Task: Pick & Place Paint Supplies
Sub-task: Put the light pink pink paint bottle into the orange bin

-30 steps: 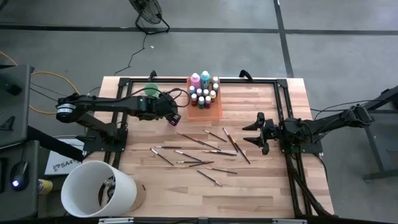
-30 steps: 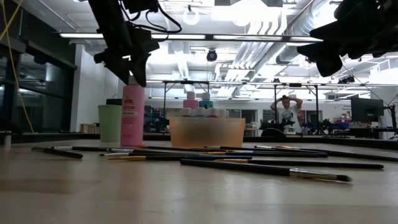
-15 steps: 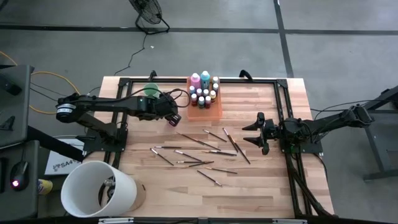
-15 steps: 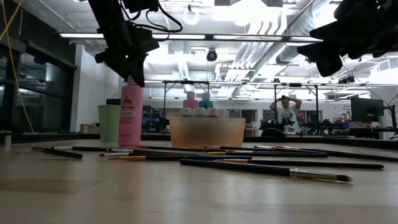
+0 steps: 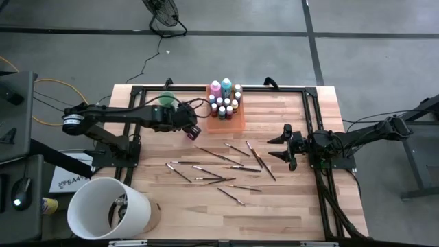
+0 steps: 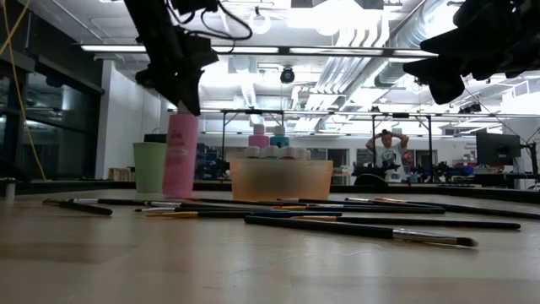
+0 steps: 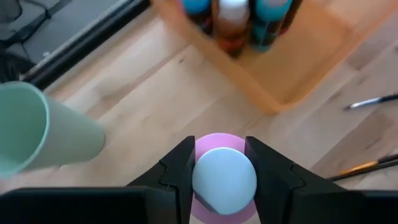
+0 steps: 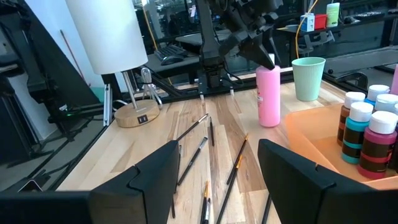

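Observation:
A pink bottle (image 6: 181, 156) with a pale blue cap stands on the table, between the mint-green cup (image 5: 167, 99) and the orange tray (image 5: 236, 123). My left gripper (image 5: 193, 130) is shut on its top. The tray holds pink, teal and small dark bottles (image 5: 223, 98). Several thin brushes (image 5: 226, 168) lie scattered flat on the wood in front of the tray. Above the table's right side my right gripper (image 5: 278, 147) hangs open with nothing between its fingers (image 8: 217, 180). My left gripper pinches the pink bottle's pale blue cap (image 7: 224, 180) between its two fingers, one on each side. The fingers slant down at it from the table's left. The bottle's base rests on the table (image 8: 268, 123), and the bottle stands nearly upright.
A white lamp shade (image 5: 106, 209) on a wooden base stands at the near left corner. A black frame (image 5: 312, 130) runs around the table's edges. Bare wood lies near the front edge and to the right of the tray.
My left gripper has shut on the pink bottle's cap and rolled a little. The bottle's top has leaned slightly toward the tray while its base stays on the table.

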